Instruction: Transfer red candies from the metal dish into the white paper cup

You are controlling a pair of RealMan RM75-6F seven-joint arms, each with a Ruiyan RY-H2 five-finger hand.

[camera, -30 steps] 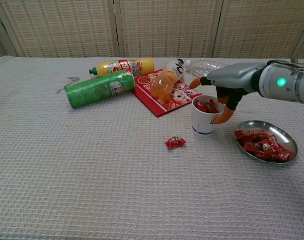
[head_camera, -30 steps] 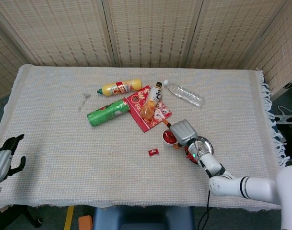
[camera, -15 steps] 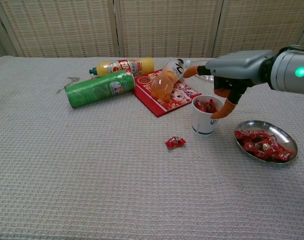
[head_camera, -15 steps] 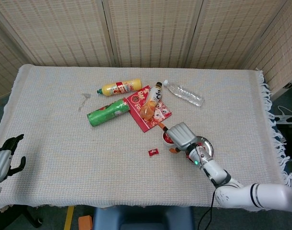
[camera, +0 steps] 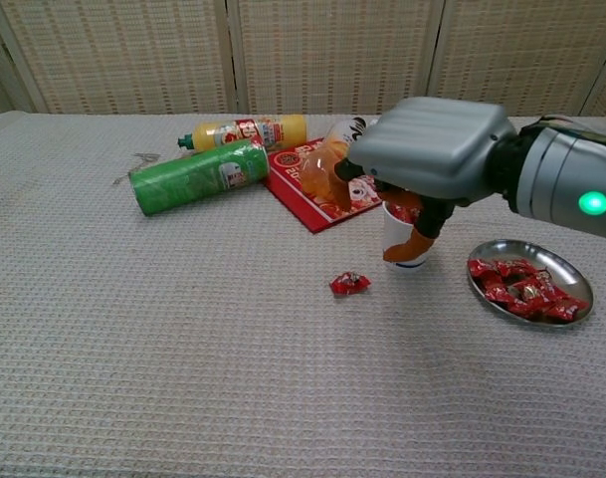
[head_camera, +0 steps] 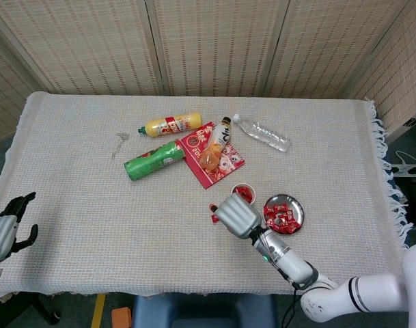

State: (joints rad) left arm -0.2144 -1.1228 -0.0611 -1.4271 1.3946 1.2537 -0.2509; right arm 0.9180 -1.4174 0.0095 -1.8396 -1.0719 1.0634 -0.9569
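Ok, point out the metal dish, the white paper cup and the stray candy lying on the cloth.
metal dish [camera: 573,274], chest view, bare right rim.
white paper cup [head_camera: 244,193], head view, candy-filled mouth.
stray candy [camera: 349,284], chest view, middle of its wrapper.

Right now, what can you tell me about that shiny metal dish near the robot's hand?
The metal dish is a shallow, round, polished tray that looks like steel. It sits flat on the woven tablecloth, right of the white paper cup and apart from it. A loose heap of red wrapped candies fills most of it. Nothing grips it; the right hand hovers beside the cup instead.
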